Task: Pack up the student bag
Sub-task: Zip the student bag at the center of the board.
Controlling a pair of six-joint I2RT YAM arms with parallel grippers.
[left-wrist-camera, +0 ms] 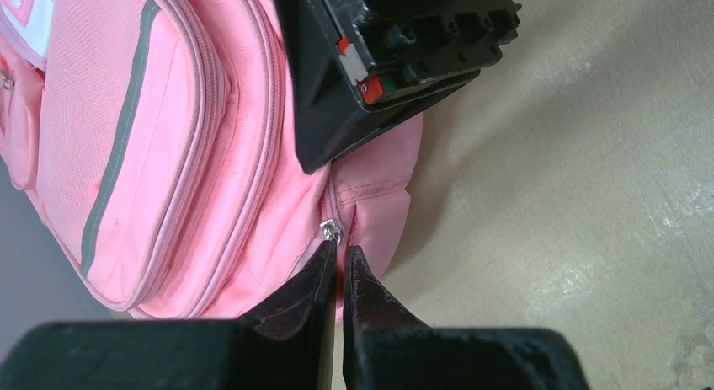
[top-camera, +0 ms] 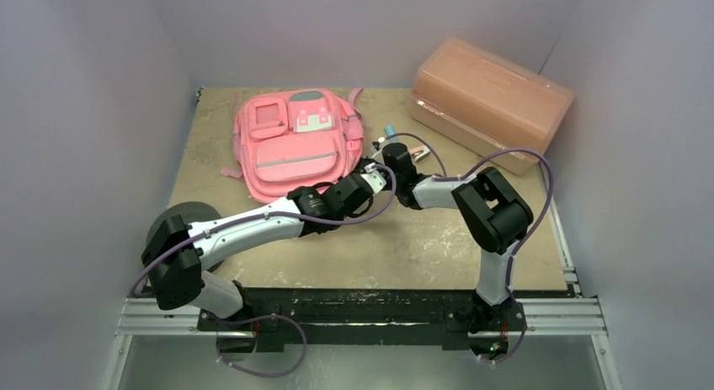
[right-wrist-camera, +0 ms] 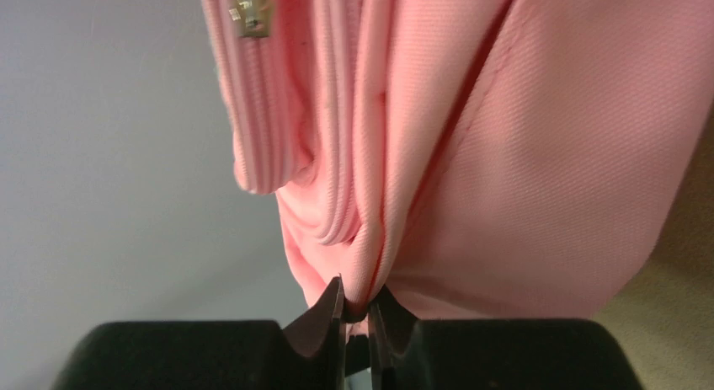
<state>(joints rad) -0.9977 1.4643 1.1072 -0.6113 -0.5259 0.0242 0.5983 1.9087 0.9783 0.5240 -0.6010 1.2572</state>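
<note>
Left tool [left-wrist-camera: 341,259] and right tool [right-wrist-camera: 358,310] pinch one student bag [top-camera: 290,146].

Seen from above, I have the soft pink fabric backpack [top-camera: 290,146] lying flat and front side up at the far left of the table [top-camera: 404,247], top end toward the rear. Its front pockets carry a grey stripe [top-camera: 295,161] and grey-and-white patches [top-camera: 309,112]. A metal zipper pull [left-wrist-camera: 330,232] sits at the near right corner, where the fabric is bunched into folds.
</note>
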